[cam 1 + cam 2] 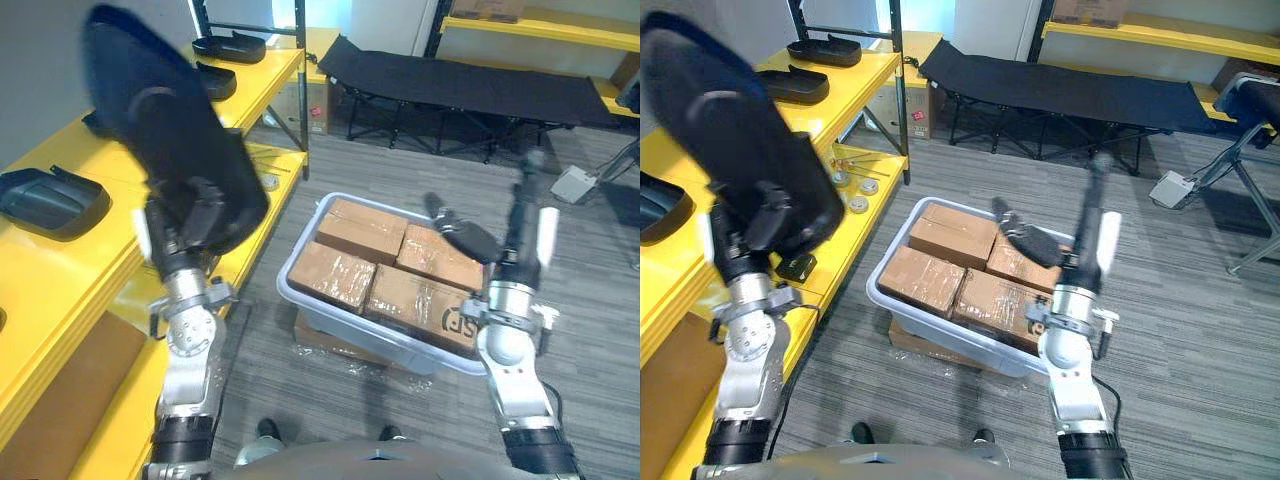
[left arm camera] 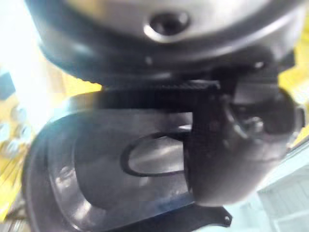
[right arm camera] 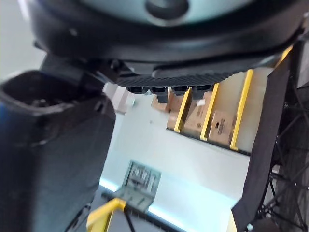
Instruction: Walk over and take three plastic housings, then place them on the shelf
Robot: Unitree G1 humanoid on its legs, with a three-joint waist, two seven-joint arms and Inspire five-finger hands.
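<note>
Where the tub sits: pale grey rectangular plastic tub [image 1: 300, 290] on the floor between the two arms, parked on a flat brown cardboard box [image 1: 325, 345] that pokes out underneath.
Tub contents: four brown cardboard boxes wrapped in shiny clear tape [image 1: 365, 230], packed side by side and pretty much filling it.
Shelf: yellow metal shelf unit with black posts [image 1: 70, 285] running along the robot's left, several tiers.
On the shelf: one dark moulded plastic housing [image 1: 45, 200] on the upper tier near the robot, plus two more black housings [image 1: 228, 45] down the far end of that tier. A lower tier has some small round silvery metal bits [image 1: 857, 205].
Task piece: large black plastic housing [image 1: 170, 130] held up in the air beside the shelf, tilted, not resting on any tier as far as I can tell.
Left hand [image 1: 195, 225]: fingers curled round the lower edge of the large housing, thumb clamped across it in the wrist view.
Right hand [image 1: 500, 245]: raised over the tub's right end, fingers straight and pointing up, thumb sticking out sideways, holding nothing.
Floor: grey wood-look planks [image 1: 420, 170], small white box [image 1: 572, 183] lying off to the right.
Back of room: black folding cot [image 1: 470, 85], and a second yellow shelf [image 1: 540, 28] with a cardboard carton [image 1: 485, 8] on it.
</note>
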